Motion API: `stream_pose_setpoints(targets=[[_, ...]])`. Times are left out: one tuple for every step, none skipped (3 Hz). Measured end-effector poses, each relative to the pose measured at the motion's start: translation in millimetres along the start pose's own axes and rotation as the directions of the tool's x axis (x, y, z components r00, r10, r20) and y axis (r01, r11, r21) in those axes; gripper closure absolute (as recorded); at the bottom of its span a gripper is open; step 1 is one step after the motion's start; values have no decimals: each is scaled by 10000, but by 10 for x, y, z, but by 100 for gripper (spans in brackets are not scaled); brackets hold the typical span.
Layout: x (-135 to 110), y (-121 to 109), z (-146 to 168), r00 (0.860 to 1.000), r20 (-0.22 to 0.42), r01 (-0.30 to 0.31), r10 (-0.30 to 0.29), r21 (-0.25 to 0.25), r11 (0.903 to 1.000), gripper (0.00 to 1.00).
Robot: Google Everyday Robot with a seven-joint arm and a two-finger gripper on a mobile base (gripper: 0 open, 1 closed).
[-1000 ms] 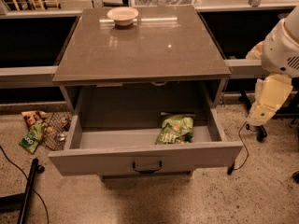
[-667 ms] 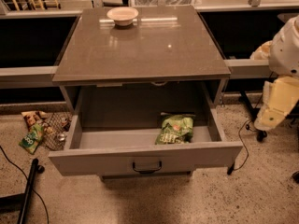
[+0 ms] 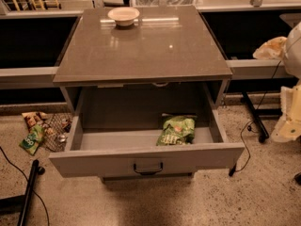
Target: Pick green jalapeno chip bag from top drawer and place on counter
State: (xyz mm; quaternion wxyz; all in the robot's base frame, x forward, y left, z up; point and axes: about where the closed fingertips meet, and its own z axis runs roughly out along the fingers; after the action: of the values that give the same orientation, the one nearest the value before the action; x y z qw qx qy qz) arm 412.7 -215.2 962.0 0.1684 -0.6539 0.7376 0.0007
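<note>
Task progress: not begun as far as handling goes. The top drawer (image 3: 94,160) stands pulled fully open, its dark handle (image 3: 148,167) facing the camera, so access is already made. The gripper (image 3: 288,125) hangs at the far right edge of the view, outside the drawer and level with its right wall; whether it is spread or closed cannot be told, and it carries nothing visible. The green jalapeno chip bag (image 3: 176,130) lies on the drawer floor to the gripper's left, well apart from it, untouched. Further back and above, left of the gripper, the counter (image 3: 141,51) holds only a pale bowl (image 3: 123,16) at its far edge. Remaining, by judgement: reach in, grasp, lift out, set down on top.
</note>
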Motion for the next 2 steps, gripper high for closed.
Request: stream_pose_setpoints(targets=[[-7,-60,217,9995,70,301,-300,-20,9995,0],[27,-206,478,9987,398,310,-305,-119,9994,0]])
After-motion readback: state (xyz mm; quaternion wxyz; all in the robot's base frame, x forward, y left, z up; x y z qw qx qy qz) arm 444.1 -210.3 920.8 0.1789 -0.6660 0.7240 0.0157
